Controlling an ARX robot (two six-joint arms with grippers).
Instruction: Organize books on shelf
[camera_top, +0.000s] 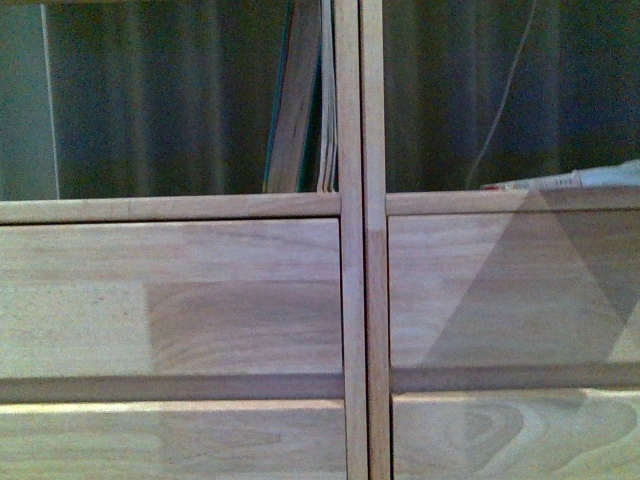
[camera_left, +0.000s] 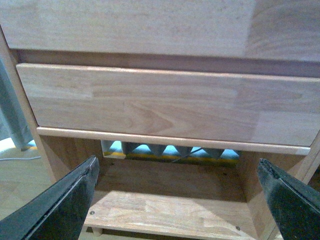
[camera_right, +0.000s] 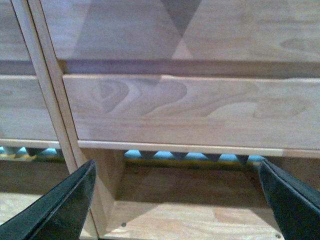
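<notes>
Front view gave you the light-wood bookcase (camera_top: 200, 209) filling the frame, its double central upright (camera_top: 360, 300) running from top to bottom. Plain drawer-front panels (camera_top: 170, 300) sat on both sides of that upright, below the open compartments, and a dark curtain (camera_top: 150, 100) hung behind those compartments. Just left of the upright, a few thin books (camera_top: 300, 100) stood leaning, the nearest touching it and a brownish one tilted beside them. Well to the right of the upright, a white book (camera_top: 575, 181) with a red-and-white spine lay flat on the shelf board. Your left gripper (camera_left: 177, 165) and right gripper (camera_right: 176, 165) were both spread wide, holding nothing. The right one faced the panels just beside the upright.
</notes>
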